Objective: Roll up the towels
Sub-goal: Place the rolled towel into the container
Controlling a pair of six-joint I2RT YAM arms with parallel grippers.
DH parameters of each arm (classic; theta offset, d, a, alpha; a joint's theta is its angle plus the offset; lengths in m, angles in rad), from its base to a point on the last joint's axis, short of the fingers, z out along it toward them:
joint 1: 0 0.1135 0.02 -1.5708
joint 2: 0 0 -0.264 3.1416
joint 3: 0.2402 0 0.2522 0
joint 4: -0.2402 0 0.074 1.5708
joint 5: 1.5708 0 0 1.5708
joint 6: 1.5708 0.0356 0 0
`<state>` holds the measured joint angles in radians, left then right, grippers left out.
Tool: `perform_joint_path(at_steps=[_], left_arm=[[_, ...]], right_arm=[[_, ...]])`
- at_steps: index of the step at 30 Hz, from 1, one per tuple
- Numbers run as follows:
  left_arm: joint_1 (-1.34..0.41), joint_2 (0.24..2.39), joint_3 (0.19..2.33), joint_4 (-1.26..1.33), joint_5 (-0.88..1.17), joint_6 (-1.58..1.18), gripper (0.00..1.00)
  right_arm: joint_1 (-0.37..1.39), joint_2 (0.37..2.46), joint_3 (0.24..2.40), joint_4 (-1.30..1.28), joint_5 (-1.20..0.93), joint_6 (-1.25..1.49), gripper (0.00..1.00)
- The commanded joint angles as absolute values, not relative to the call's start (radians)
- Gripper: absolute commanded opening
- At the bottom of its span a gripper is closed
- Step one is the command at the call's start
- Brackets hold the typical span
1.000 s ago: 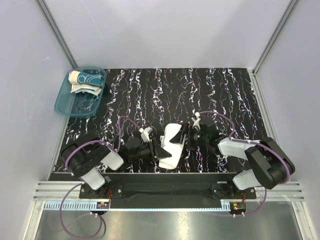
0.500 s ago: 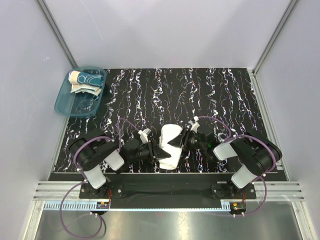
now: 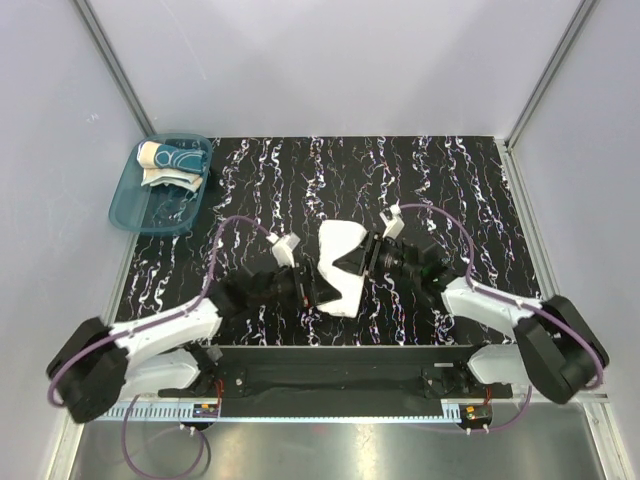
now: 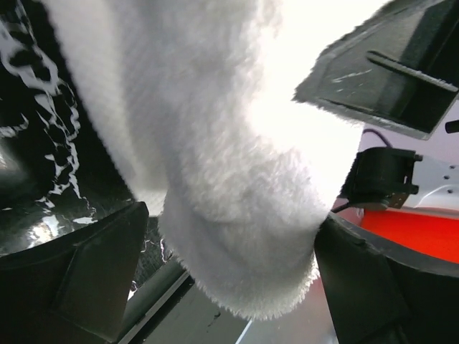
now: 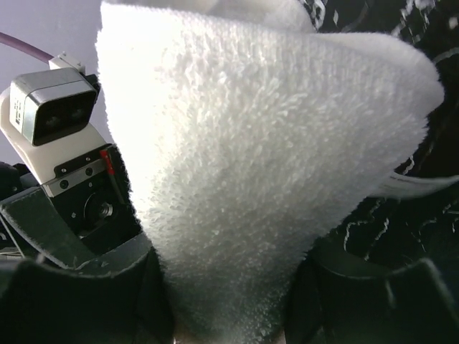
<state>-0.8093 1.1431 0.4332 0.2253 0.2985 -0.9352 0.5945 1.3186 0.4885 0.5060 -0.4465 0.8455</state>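
1. the black bench with white marbled streaks (image 3: 450, 180) carries everything. a wide stretch of it lies beyond the arms, which is judged to be room for laying cloth flat.
2. the large plain white terry towel (image 3: 340, 272) is found at the near middle of the bench, between the two arms. it is gathered into a thick folded wad rather than spread out, so no tidy roll is judged to be formed yet.
3. the translucent teal plastic tub (image 3: 130, 212) is set at the far left corner, well apart from both arms.
4. the smaller cream-tan towel with dark teal-blue print (image 3: 168, 160) is lodged crumpled in the tub's far end, untouched. it is judged to be awaiting its turn.
5. the right claw (image 3: 365, 258) is clamped on the white terry towel's right side. in its wrist view the pile is pinched to a narrow wedge between the fingers, apparently so that the cloth is supported.
6. the left claw (image 3: 312, 290) is spread wide. the white terry towel is seen between its fingers unsqueezed, which suggests a release or a fresh grip.
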Motion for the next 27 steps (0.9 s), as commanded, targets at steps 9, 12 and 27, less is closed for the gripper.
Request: perform_joint_path(at_steps=[9,12,27], left_arm=[[-0.704,0.891,0.644,-0.069,0.261,-0.752,0.99],[-0.681,0.874,0.714,-0.107,0.268,-0.718,0.99],[-0.586,0.916,0.675,0.161,0.477,-0.772,0.99]], right_arm=[[0.583,1.066,0.741,0.124,-0.453,0.686,0.46],[0.583,1.046,0.776,0.063,-0.443,0.655,0.46],[0.583,1.016,0.914,0.123,-0.548,0.765,0.47]])
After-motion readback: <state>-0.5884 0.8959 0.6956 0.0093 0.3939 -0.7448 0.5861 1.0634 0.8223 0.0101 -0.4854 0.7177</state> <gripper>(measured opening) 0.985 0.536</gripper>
